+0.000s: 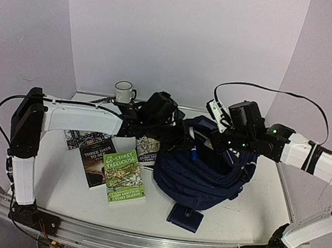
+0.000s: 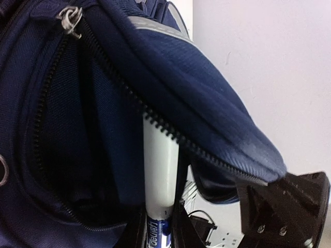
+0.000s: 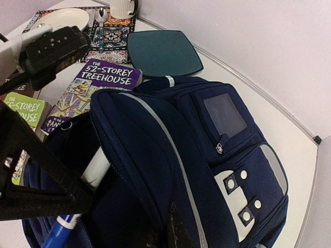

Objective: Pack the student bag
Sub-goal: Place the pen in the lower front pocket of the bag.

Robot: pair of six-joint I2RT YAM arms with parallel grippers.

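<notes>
Presently, stowing the white marker (image 2: 160, 175): the left gripper (image 1: 183, 140), jaws clamped on it, holds it in the zip mouth of the student bag (image 1: 208, 178), which lies right of centre on the table (image 1: 55, 177). The right gripper (image 1: 217, 142) has its jaws pinched on the bag's rim, propping it open. Next move, as judged: push deeper, then release.

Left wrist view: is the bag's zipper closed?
No, the zipper teeth of the student bag stand apart, and a white marker pokes into the gap.

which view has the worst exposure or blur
Left wrist: the student bag crowds the lens, pocket near black, wall blown out white. Right wrist: the marker half lost among dark near-lens silhouettes, bag sharp. Top external: soft even light, no glare.
</notes>
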